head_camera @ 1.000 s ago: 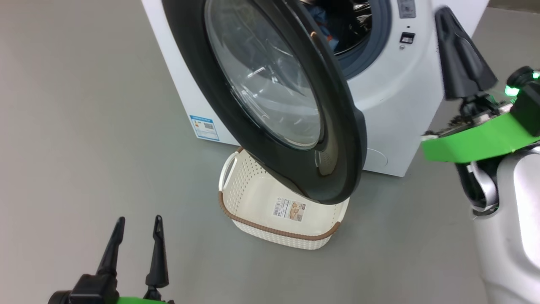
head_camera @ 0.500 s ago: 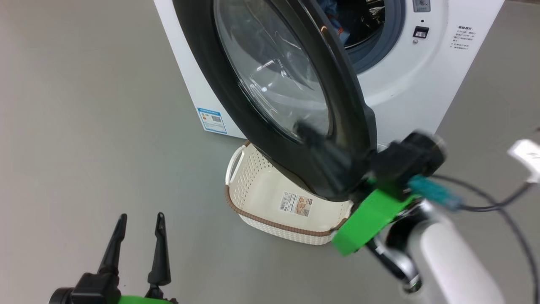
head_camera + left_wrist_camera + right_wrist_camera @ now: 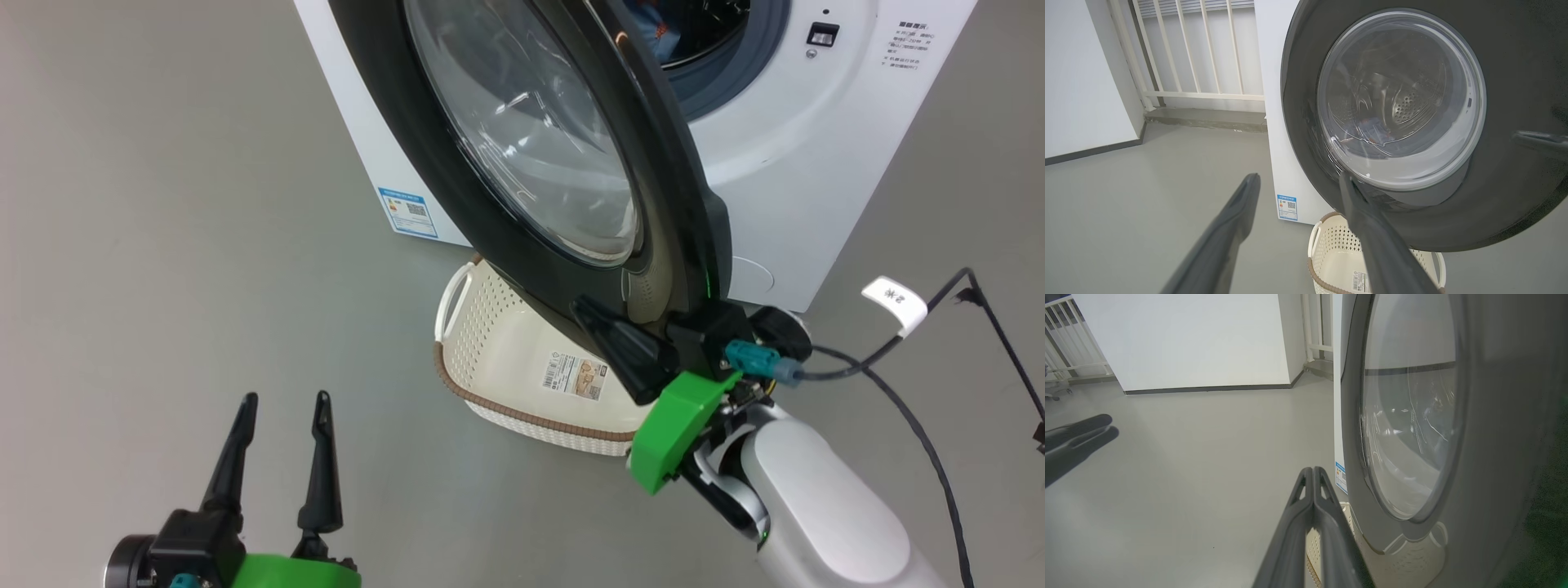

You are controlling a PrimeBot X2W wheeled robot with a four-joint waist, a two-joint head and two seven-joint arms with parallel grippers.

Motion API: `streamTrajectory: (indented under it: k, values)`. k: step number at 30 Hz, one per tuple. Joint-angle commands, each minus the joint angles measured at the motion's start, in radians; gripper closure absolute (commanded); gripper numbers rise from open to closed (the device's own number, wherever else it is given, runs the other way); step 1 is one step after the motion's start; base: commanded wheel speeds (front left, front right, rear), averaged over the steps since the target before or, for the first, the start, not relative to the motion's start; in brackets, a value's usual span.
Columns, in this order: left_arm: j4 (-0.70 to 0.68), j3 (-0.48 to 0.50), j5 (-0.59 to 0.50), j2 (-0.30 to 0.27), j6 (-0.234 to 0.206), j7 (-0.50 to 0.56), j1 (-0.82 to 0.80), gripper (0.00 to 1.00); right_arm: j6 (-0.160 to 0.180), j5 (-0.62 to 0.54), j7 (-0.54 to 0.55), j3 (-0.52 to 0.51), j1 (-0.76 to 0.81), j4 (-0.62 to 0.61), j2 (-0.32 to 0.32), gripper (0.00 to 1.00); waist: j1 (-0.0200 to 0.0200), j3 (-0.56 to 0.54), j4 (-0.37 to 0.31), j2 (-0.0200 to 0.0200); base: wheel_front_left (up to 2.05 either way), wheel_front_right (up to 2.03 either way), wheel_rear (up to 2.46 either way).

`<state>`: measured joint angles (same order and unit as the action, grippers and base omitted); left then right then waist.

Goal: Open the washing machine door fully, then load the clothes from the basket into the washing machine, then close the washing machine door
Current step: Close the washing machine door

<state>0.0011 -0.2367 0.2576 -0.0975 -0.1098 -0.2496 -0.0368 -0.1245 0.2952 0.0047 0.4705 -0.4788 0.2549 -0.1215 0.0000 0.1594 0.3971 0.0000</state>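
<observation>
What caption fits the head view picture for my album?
Shut right gripper at the lower edge of the open door, basket on the floor beneath, open left gripper aside.

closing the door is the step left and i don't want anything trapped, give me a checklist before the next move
1. the basket emptied: ok, only its label on the base.
2. the clothes loaded: ok, blue fabric shows inside the washing machine.
3. Nothing draped over the seal: cannot tell, the washing machine door hides the lower opening.
4. right pincer shut for pushing, by the door's lower edge: ok; contact cannot tell.
5. left pincer out of the door's way: ok, open, low and apart.
6. Door clears the basket below it: cannot tell.
</observation>
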Motion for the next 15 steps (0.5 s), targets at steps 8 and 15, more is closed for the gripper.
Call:
streamTrajectory:
  k: [8, 15]
  values:
    - [-0.01, 0.032, -0.004, -0.009, 0.007, -0.011, -0.053, 0.0, -0.006, 0.013, -0.078, -0.001, -0.092, 0.097, 0.028, 1.0, 0.0, 0.007, -0.009, 0.0, 0.0, 0.0, 0.0]
    - [-0.009, 0.035, -0.003, -0.004, 0.01, -0.012, -0.06, 0.0, -0.006, 0.016, -0.104, -0.021, -0.136, 0.151, 0.025, 1.0, 0.0, 0.015, -0.016, 0.0, 0.0, 0.0, 0.0]
